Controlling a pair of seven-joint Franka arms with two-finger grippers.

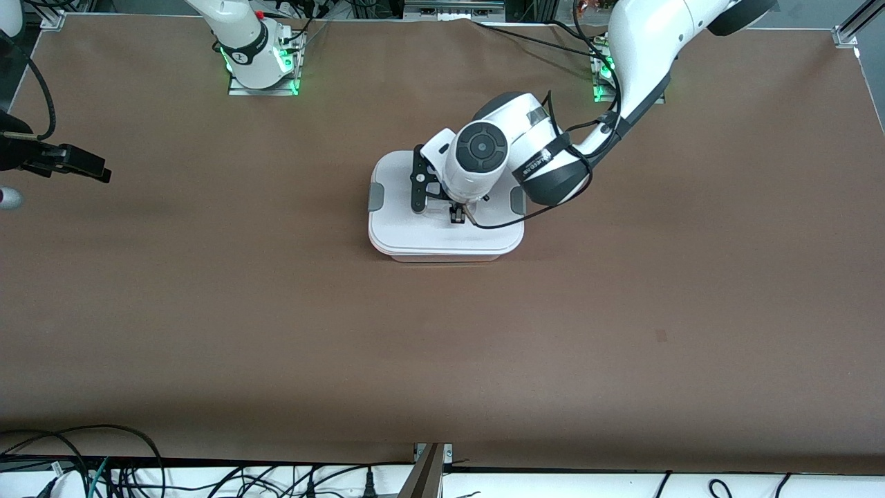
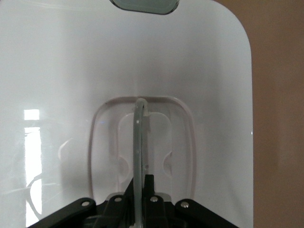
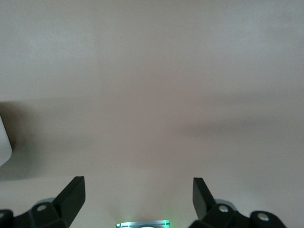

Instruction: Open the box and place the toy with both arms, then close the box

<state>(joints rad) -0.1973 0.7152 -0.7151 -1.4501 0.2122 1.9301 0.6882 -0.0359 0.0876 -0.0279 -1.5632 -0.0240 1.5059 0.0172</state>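
The box (image 1: 422, 236) stands in the middle of the table with its white lid (image 2: 71, 71) on it and a grey clip (image 1: 375, 197) at each end. My left gripper (image 1: 457, 216) points straight down onto the lid's centre. In the left wrist view, my left gripper (image 2: 141, 183) is shut on the thin clear handle (image 2: 138, 137), which stands upright out of its recess. My right gripper (image 1: 88, 166) hangs over the table at the right arm's end, away from the box. My right gripper (image 3: 139, 190) is open, with only bare brown table between its fingers. The toy is out of view.
A small whitish rounded part of the right arm shows below the right gripper. Both arm bases (image 1: 257, 66) glow green along the edge farthest from the front camera. Loose cables (image 1: 138, 463) run along the nearest edge. Brown table surface (image 1: 622, 311) surrounds the box.
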